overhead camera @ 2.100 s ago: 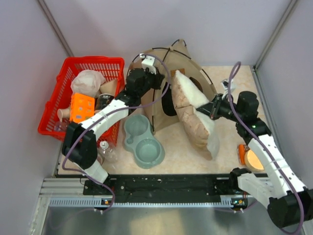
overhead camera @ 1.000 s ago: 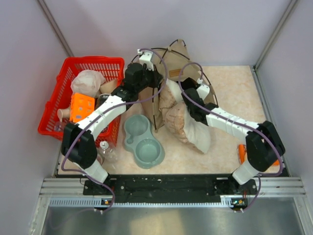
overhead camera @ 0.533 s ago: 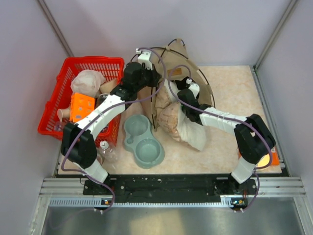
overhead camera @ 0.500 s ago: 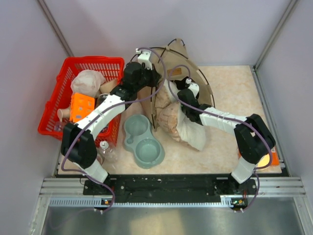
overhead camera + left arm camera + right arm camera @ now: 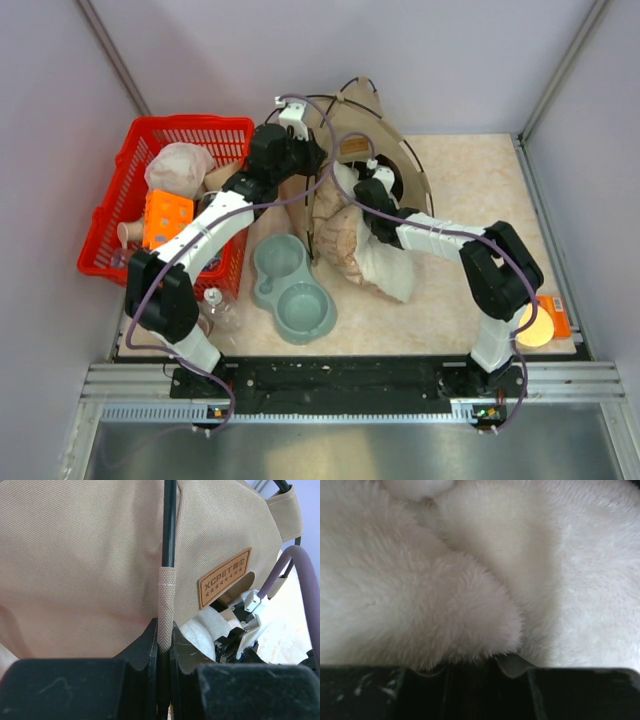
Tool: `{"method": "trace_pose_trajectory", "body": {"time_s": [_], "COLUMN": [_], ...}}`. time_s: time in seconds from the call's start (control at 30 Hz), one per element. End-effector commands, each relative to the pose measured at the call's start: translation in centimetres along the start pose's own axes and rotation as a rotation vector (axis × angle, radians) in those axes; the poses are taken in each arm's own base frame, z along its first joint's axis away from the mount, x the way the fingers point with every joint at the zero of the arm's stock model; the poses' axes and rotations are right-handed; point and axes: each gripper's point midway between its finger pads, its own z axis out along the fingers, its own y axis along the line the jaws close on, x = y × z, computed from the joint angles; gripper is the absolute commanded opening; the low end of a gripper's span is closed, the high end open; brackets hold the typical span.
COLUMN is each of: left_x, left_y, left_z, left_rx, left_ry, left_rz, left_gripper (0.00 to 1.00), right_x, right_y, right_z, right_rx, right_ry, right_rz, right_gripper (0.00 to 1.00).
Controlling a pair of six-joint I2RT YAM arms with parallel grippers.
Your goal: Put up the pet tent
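Note:
The tan pet tent (image 5: 375, 140) stands at the back centre with thin dark poles arching over it. My left gripper (image 5: 300, 152) is shut on a fabric-sleeved pole (image 5: 166, 605) at the tent's left side. The left wrist view shows the tan fabric (image 5: 80, 555) and the brown label patch (image 5: 224, 578). My right gripper (image 5: 364, 192) is at the tent's opening, slightly open against the fluffy white-and-beige cushion (image 5: 368, 255), which lies half inside the tent. White fur (image 5: 470, 570) fills the right wrist view above my right gripper (image 5: 470, 667). The pompom is hidden and the doorway is partly in view.
A red basket (image 5: 130, 150) with several items stands at the left. A grey double pet bowl (image 5: 292, 290) lies in front of the tent. A clear bottle (image 5: 216, 306) lies near the left arm's base. An orange item (image 5: 540, 325) lies at the front right.
My right arm has swung left and carried the cushion from the tent's right side into its opening. My left gripper has kept its hold on the pole and shifted slightly.

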Motion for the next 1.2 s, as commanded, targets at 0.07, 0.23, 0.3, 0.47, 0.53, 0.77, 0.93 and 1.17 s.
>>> {"method": "trace_pose_trajectory", "body": {"time_s": [0.07,0.23,0.3,0.47,0.53,0.77,0.93,1.17], "left_x": [-6.5,-6.1,-5.6,-4.4,-3.8,-2.5,-2.2,-1.8], "left_y": [-5.1,-5.3,-4.9,-3.7,-3.5,-3.1,-3.3,-4.5], "left_z": [-1.7,-1.6,-1.5,-1.0,-0.8,-0.3,-0.2,-0.6], "left_rx": [0.189,0.206,0.193,0.15,0.143,0.136,0.149,0.22], "left_ry": [-0.154,-0.145,-0.137,-0.117,-0.105,-0.079,-0.069,-0.048], "left_rz": [-0.013,-0.021,-0.021,-0.023,-0.025,-0.031,-0.036,-0.039], "left_gripper": [0.0,0.0,0.0,0.0,0.0,0.0,0.0,0.0], "right_x": [0.8,-3.2,-4.6,-7.9,-9.0,-10.3,-10.5,-8.4], "right_y": [-1.4,2.4,3.4,4.2,4.3,4.6,6.5,8.9], "right_z": [0.1,-2.5,-4.0,-8.0,-9.1,-12.1,-12.9,-8.0], "right_rx": [0.019,-0.142,-0.185,-0.236,-0.252,-0.296,-0.422,-0.519], "right_ry": [0.015,-0.069,-0.101,-0.175,-0.19,-0.216,-0.253,-0.221], "right_rz": [-0.081,-0.078,-0.085,-0.094,-0.084,-0.093,-0.196,-0.218], "right_gripper": [0.31,0.54,0.64,0.81,0.84,0.89,0.91,0.54]}}
